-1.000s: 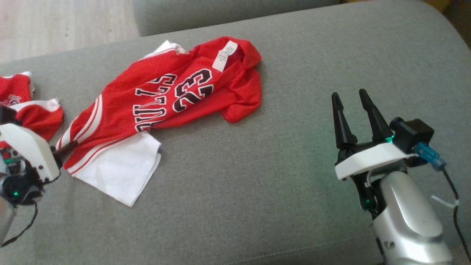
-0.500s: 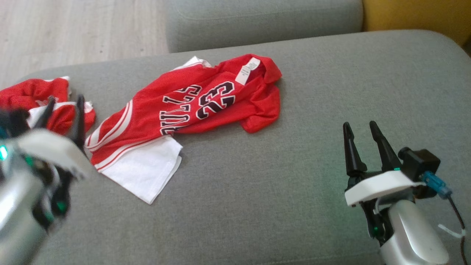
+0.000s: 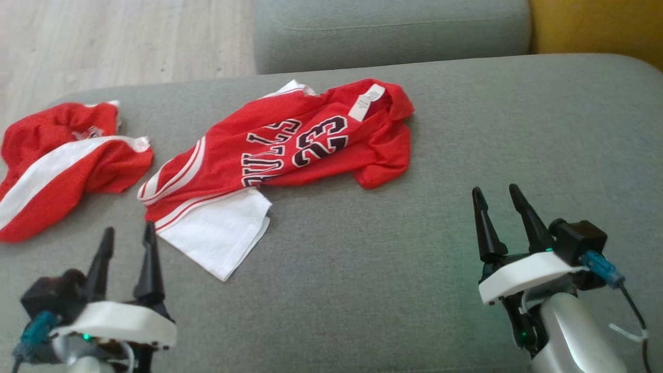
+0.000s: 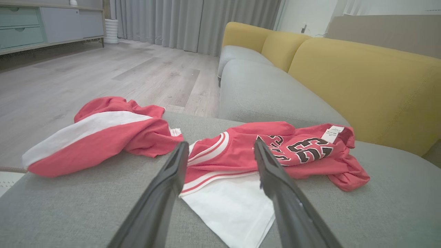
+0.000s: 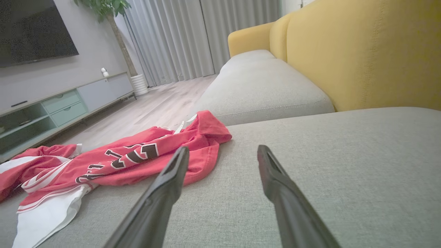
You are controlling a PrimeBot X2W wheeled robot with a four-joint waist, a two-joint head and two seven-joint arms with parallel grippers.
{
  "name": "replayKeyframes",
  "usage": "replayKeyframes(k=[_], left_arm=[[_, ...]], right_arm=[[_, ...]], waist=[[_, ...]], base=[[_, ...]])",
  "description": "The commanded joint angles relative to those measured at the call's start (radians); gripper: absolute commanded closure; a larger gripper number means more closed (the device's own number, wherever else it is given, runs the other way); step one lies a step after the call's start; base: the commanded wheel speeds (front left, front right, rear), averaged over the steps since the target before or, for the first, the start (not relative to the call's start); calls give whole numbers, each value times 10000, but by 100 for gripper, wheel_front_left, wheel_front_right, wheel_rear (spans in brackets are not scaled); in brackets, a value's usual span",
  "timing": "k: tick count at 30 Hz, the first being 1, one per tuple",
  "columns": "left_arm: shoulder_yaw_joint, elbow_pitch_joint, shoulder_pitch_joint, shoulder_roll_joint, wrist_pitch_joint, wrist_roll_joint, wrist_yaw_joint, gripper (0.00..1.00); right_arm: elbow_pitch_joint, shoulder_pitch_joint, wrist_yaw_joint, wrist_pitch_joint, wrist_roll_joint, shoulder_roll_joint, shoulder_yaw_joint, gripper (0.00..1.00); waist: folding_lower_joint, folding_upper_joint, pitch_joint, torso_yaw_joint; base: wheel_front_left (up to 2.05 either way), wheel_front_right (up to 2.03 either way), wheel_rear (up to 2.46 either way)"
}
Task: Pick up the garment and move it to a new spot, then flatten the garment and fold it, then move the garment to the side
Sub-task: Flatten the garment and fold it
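A red jersey (image 3: 290, 150) with black "23" lettering and a white part under its hem lies crumpled on the grey sofa cushion (image 3: 393, 269); it also shows in the left wrist view (image 4: 303, 151) and the right wrist view (image 5: 137, 158). My left gripper (image 3: 129, 228) stands open at the lower left, just short of the jersey's white corner and holding nothing. In its own view the left gripper (image 4: 220, 143) points at the striped hem. My right gripper (image 3: 494, 189) stands open and empty over bare cushion, well right of the jersey; its wrist view shows the same right gripper (image 5: 223, 148).
A second red garment with a white band (image 3: 62, 160) lies bunched at the cushion's left end, close to the jersey's hem. A further grey cushion (image 3: 388, 31) and the yellow backrest (image 3: 595, 26) lie beyond. Wooden floor (image 3: 103, 41) lies past the far left edge.
The head camera has shifted, so the whole scene sits further right and lower. My left gripper has drawn back from the jersey's striped hem to the lower left, open. The right gripper has moved slightly nearer the jersey, still open.
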Motion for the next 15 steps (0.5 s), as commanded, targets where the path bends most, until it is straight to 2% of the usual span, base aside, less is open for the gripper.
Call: replayKeyframes(k=[1,9,15], left_arm=[[576,-282,-561,73,-120,223,-209,0],[666,225,-873,-906,-121,849,-1215,0],[634,809,-1224,-1484,-121,1184,-1786,0]], right_arm=[[-236,-365,-7,69,4,-73,241,0],[848,-1941,-7,1490,597,-267,636,0],[3198,-3716,-7,3327,1702,-298,279,0]], waist=[[0,0,50,138],[0,0,633,1075],[0,0,1174,1985]], base=[[0,0,0],[0,0,0],[0,0,0]])
